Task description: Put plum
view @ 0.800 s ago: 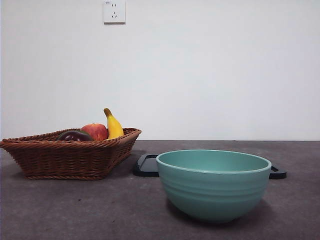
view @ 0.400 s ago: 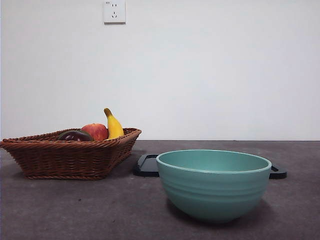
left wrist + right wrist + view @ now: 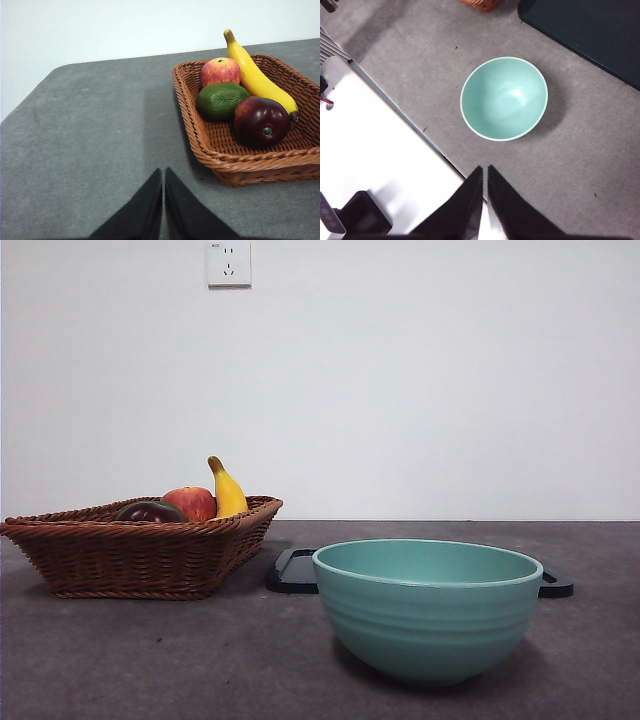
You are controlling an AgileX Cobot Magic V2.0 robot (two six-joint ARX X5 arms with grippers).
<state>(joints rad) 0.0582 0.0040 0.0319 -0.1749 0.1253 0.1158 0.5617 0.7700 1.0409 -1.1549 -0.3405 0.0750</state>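
Maroon glossy plum [image 3: 261, 120] in wicker basket [image 3: 235, 165], both grippers' jaws closed, empty.

A brown woven wicker basket [image 3: 140, 555] stands on the grey table [image 3: 200, 660]. It contains a red apple [image 3: 220, 71], a dark green oval fruit [image 3: 221, 100] and a yellow banana [image 3: 255, 75] leaning on the rim. A teal ceramic bowl [image 3: 427, 610], empty, stands apart from the basket. A flat black tray [image 3: 295, 571] lies behind the bowl. A white wall socket [image 3: 228, 263] is mounted above.
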